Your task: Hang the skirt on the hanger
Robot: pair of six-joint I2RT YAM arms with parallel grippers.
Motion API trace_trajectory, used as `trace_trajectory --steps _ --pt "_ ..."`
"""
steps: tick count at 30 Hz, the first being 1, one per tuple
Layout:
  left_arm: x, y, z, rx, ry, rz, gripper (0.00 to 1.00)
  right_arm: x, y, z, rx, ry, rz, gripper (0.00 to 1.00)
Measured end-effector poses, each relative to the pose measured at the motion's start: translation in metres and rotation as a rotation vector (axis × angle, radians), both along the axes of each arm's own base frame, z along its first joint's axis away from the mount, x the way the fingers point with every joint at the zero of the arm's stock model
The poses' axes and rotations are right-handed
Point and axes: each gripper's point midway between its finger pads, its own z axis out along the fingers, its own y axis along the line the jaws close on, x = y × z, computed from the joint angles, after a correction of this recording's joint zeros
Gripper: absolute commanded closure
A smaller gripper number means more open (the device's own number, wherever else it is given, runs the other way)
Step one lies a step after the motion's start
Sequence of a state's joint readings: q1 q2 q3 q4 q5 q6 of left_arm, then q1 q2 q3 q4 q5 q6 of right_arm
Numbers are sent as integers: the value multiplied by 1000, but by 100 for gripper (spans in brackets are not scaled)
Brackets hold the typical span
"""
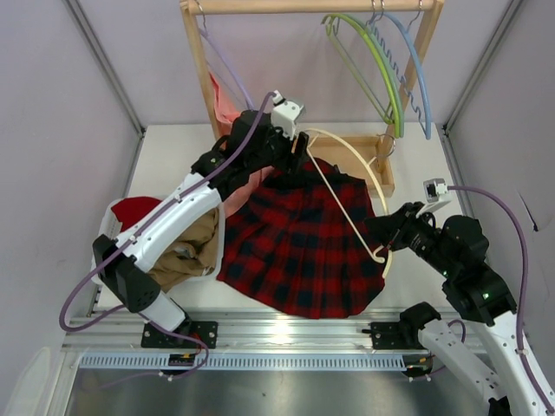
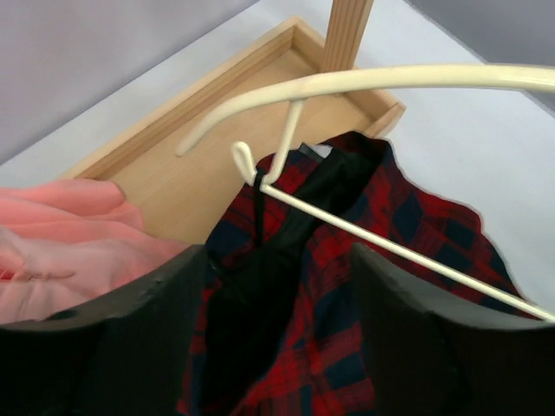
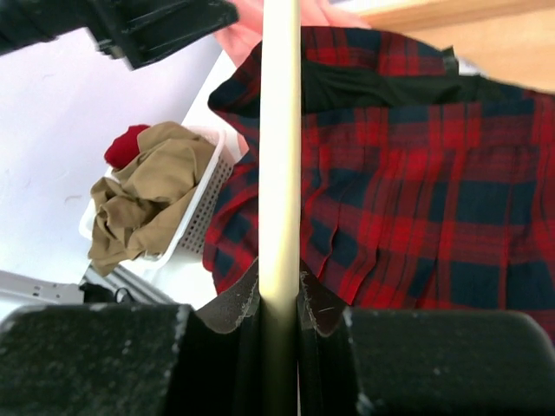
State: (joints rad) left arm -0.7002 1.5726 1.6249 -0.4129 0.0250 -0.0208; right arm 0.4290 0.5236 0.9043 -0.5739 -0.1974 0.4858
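Observation:
The red and black plaid skirt [image 1: 303,247] lies spread on the table, its black-lined waistband [image 2: 286,234] at the far end. The cream hanger [image 1: 368,178] arcs over the skirt's right side, with its thin bar [image 2: 390,247] crossing the fabric. A black loop at the waistband sits at the hanger's small notch [image 2: 245,163]. My left gripper [image 1: 301,149] hovers over the waistband, jaws apart with plaid fabric [image 2: 347,286] showing between the fingers [image 2: 130,347]. My right gripper [image 1: 381,232] is shut on the hanger's arm [image 3: 280,130] near the skirt's right edge [image 3: 416,191].
A wooden rack [image 1: 198,78] stands at the back with lilac [image 1: 227,69], green [image 1: 381,69] and blue [image 1: 418,74] hangers and a salmon-pink garment [image 1: 224,108]. Its wooden base tray [image 2: 173,165] is just beyond the waistband. A white basket [image 3: 201,217] holding tan cloth [image 1: 191,247] sits left.

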Motion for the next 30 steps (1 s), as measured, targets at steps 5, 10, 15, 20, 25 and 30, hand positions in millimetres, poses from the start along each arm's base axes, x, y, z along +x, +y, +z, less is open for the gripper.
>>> trace_trajectory --steps 5,10,15,20,25,30 --pt "-7 4 32 -12 -15 6 0 7 -1 6 -11 -52 -8 100" --pt "-12 8 99 -91 -102 -1 0 14 2 10 -39 -95 5 100" --pt "-34 1 157 -122 -254 -133 0 23 9 9 -100 -109 49 100" --pt "-48 -15 131 65 -365 -288 0 29 12 14 -151 -130 77 100" --pt "-40 -22 97 235 -411 -386 1 23 11 22 -173 -155 101 100" --pt "-30 -27 95 288 -483 -409 0 19 18 25 -177 -162 153 100"
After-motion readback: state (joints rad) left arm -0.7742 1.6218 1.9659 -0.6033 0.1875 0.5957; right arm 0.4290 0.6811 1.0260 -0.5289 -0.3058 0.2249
